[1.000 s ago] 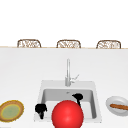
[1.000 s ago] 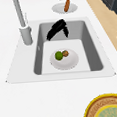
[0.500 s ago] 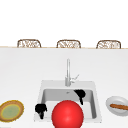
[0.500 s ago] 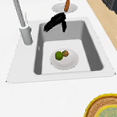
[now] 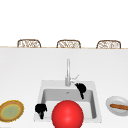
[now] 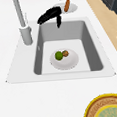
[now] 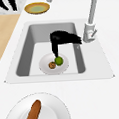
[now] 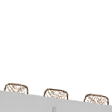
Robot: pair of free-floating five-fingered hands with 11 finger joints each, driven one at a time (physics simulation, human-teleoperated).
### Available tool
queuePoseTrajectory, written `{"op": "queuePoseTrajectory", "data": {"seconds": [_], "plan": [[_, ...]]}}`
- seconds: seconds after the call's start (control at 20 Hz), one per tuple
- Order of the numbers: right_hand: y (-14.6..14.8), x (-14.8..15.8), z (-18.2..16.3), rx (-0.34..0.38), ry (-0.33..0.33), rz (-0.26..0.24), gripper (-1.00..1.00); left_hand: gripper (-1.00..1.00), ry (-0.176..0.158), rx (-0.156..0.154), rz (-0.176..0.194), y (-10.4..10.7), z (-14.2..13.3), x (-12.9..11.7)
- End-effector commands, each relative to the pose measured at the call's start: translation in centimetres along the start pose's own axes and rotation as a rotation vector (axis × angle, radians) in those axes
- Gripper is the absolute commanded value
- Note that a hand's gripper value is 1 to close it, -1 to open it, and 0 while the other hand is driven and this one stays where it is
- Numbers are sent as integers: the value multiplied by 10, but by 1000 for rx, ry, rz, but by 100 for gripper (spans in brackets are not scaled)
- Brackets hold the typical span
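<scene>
Fingers of the right hand [image 7: 65,38] pointed down, relaxed, having risen away from the green fruit [image 7: 59,60] on the sink's plate [image 7: 44,64].

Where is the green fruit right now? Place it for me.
The green fruit lies on a white plate on the sink floor, touching a small brown item; in the right side view the right hand hangs above it.

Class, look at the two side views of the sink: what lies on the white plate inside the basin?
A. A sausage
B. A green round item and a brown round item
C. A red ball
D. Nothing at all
B: on the white plate in the sink sit a green round item and a brown round item, side by side.
</scene>
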Motion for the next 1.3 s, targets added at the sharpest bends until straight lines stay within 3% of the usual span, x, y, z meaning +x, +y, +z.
{"op": "queuePoseTrajectory", "data": {"seconds": [0.0, 0.4, 0.75, 0.85, 1.0, 1.25], "plan": [[-20, -6, -11, -46, 2, 15, -100, 0, 0, 0, 0, 0, 0, 0], [-66, -15, -8, -99, 1, 28, -100, 0, 0, 0, 0, 0, 0, 0], [-97, -23, -28, -77, 0, 17, -100, 0, 0, 0, 0, 0, 0, 0], [-99, -28, -43, -10, -7, -5, -100, 0, 0, 0, 0, 0, 0, 0], [-109, -33, -58, 12, -8, -12, -100, 0, 0, 0, 0, 0, 0, 0], [-112, -35, -81, 114, -2, -24, -100, 0, 0, 0, 0, 0, 0, 0]]}}
